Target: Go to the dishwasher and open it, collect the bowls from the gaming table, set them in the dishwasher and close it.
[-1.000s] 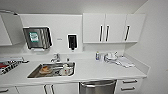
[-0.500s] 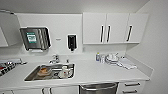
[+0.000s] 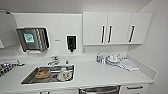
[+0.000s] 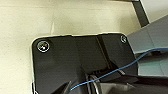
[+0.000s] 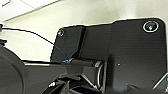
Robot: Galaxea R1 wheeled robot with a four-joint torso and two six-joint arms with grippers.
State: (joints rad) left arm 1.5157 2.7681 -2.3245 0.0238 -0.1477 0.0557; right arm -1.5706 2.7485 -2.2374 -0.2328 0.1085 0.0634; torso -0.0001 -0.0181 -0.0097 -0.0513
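Note:
The dishwasher (image 3: 100, 89) shows as a strip of stainless-steel front with a bar handle at the lower edge of the head view, under the white counter (image 3: 100, 75) and right of the sink. Its door looks shut. The bowls and the gaming table are out of view. In the left wrist view, my arm's dark plate hangs over pale floor (image 4: 25, 22). The right wrist view has the same kind of plate before a pale floor (image 5: 75, 15).
A steel sink (image 3: 30, 79) holds some dishes, with a tap (image 3: 53, 60) behind it. Stacked plates (image 3: 113, 60) and a cloth (image 3: 128, 65) lie at the counter's back right. White wall cabinets (image 3: 117, 27), a soap dispenser (image 3: 71, 43) and a towel dispenser (image 3: 32, 38) hang above. A wall closes the right side.
The whole head picture has shifted: the counter and sink sit lower and larger, and less of the dishwasher front shows. The camera has moved closer; nothing on the counter moved.

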